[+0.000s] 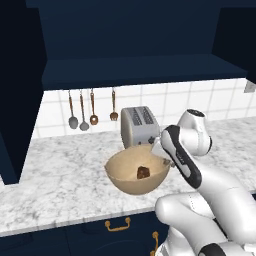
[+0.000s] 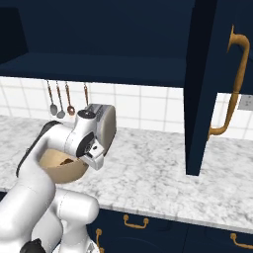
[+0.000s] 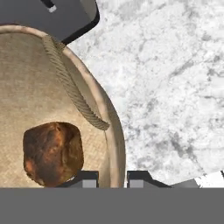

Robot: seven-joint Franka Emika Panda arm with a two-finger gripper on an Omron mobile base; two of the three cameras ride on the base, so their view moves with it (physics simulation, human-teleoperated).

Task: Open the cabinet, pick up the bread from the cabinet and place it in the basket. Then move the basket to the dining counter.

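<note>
Jaws (image 3: 111, 178) are drawn narrow around the rim of the basket (image 3: 114, 144), one dark fingertip inside the wall and the other outside it, so the grip is on the basket's edge. Just inside that rim lies the bread (image 3: 53, 153), a brown crusty lump resting on the finely woven basket floor, close to the inner fingertip. A rope handle (image 3: 72, 87) curves along the rim a little farther round from the grip.

From the left base view the basket (image 1: 135, 175) appears tan and bowl-shaped, tipped somewhat and apparently raised a little off the counter (image 1: 60, 180), though whether it touches cannot be told; the bread (image 1: 143, 172) sits in its bottom. The arm's wrist comes down onto the basket's right rim. Right behind the basket stands a grey toaster (image 1: 137, 125). In the right base view the basket (image 2: 62, 168) is partly hidden behind the arm.

Beyond the toaster, on the white tiled wall, hang several utensils (image 1: 82, 112). Above them runs the dark shelf of the cabinet (image 1: 135, 70), its doors swung open; one open door with a long curved brass handle (image 2: 234, 84) hangs at the right of the right base view. Below the counter edge are navy drawer fronts with small brass pulls (image 1: 118, 225).
</note>
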